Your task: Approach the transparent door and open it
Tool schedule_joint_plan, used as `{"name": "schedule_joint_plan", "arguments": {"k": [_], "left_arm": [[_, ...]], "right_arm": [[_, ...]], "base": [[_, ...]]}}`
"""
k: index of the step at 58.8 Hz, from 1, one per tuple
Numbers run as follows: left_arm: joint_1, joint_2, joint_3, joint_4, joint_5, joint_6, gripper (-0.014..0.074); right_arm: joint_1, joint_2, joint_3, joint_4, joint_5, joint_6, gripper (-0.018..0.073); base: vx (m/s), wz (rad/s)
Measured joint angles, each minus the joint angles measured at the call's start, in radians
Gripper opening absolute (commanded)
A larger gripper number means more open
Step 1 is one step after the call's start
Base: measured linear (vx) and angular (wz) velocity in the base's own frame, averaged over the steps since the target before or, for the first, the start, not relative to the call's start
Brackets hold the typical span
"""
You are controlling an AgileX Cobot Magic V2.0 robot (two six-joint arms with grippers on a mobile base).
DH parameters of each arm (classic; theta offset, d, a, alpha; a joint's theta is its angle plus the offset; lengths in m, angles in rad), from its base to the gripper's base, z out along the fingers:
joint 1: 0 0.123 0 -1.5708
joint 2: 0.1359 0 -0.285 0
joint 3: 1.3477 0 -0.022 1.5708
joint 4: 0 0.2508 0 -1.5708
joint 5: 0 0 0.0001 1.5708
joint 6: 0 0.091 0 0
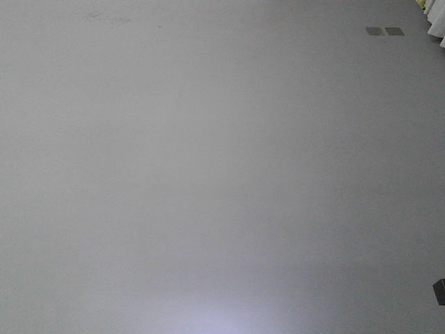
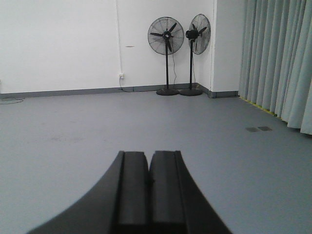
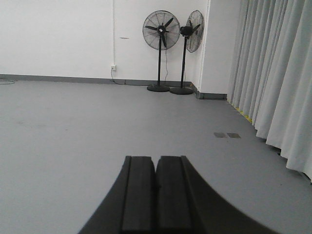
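Note:
The transparent door is out of view in every camera. My left gripper (image 2: 148, 154) sits at the bottom of the left wrist view, its two black fingers pressed together with nothing between them, pointing across the grey floor. My right gripper (image 3: 156, 159) looks the same in the right wrist view: shut, empty, held level above the floor. The front view shows mostly bare grey floor (image 1: 208, 174).
Two black pedestal fans (image 2: 166, 36) (image 3: 161, 30) stand against the white far wall near a corner. Pale curtains (image 2: 282, 58) (image 3: 278, 73) hang along the right side. Two small floor plates (image 1: 384, 30) (image 3: 226, 135) lie near the curtains. A wall socket (image 2: 120, 75) is left of the fans.

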Motion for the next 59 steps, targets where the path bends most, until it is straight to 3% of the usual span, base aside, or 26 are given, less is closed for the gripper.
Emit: {"name": "schedule_joint_plan", "arguments": {"k": [59], "left_arm": [[0.0, 0.0, 0.0, 0.0, 0.0, 0.0, -0.0007]], "right_arm": [[0.0, 0.0, 0.0, 0.0, 0.0, 0.0, -0.0008]], "base": [[0.36, 0.15]]}}
